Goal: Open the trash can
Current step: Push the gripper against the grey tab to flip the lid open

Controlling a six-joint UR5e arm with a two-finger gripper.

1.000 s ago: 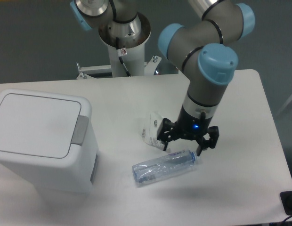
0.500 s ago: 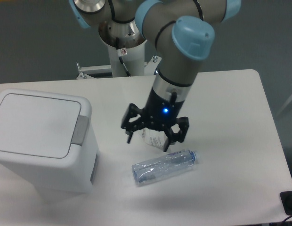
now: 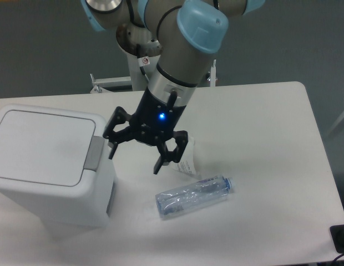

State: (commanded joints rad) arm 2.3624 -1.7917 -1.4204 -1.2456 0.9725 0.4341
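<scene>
The trash can (image 3: pixel 47 160) is a large boxy white bin at the left of the table, its flat lid shut. A grey push-button (image 3: pixel 95 153) sits at the lid's right rim. My gripper (image 3: pixel 135 160) hangs open and empty above the table, just right of the bin. Its left fingertip (image 3: pixel 111 153) is close to the grey button; I cannot tell if they touch. The arm reaches down from the upper middle.
A clear plastic bottle (image 3: pixel 193 195) lies on its side on the table, right of the bin. A small crumpled white packet (image 3: pixel 185 162) lies just behind it, partly hidden by the gripper. The robot base (image 3: pixel 144 61) stands at the table's far edge.
The gripper has moved left across the table, from above the bottle, past the packet, to just beside the trash can's button. It stayed open. The bin lid has not moved.
</scene>
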